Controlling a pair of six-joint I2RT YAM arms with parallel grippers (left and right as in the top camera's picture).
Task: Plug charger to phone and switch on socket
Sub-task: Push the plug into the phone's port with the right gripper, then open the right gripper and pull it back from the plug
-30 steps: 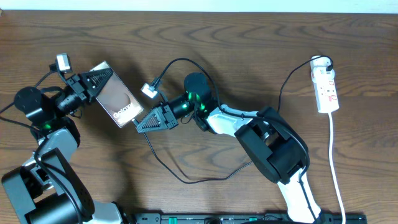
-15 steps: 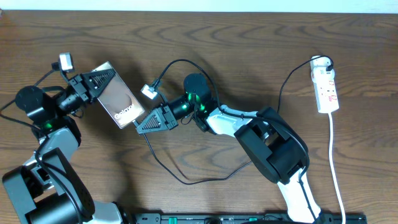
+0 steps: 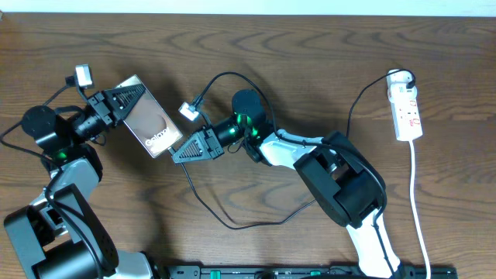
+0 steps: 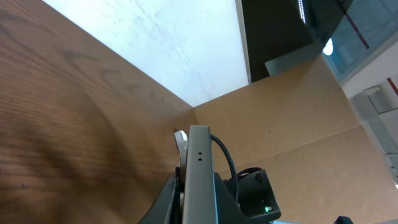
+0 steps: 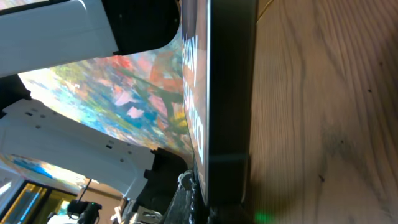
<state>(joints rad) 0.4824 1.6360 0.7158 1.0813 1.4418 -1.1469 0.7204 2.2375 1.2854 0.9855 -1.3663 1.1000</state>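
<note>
Left tool (image 3: 124, 99) grips the Galaxy phone (image 3: 151, 128) by its top end, bracing it so the right tool (image 3: 180, 153), seemingly clamped on the charger (image 3: 232, 225), can reach its port end. The socket (image 3: 406, 108) lies well apart.

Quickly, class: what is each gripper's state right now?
Left gripper: closed on the phone, at its upper end.
Right gripper: closed, apparently on the charger plug, though the grip itself is hidden.

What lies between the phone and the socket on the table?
The overhead view shows the right arm stretched across, its right gripper at the phone, and the black charger cable curving toward the socket.
</note>
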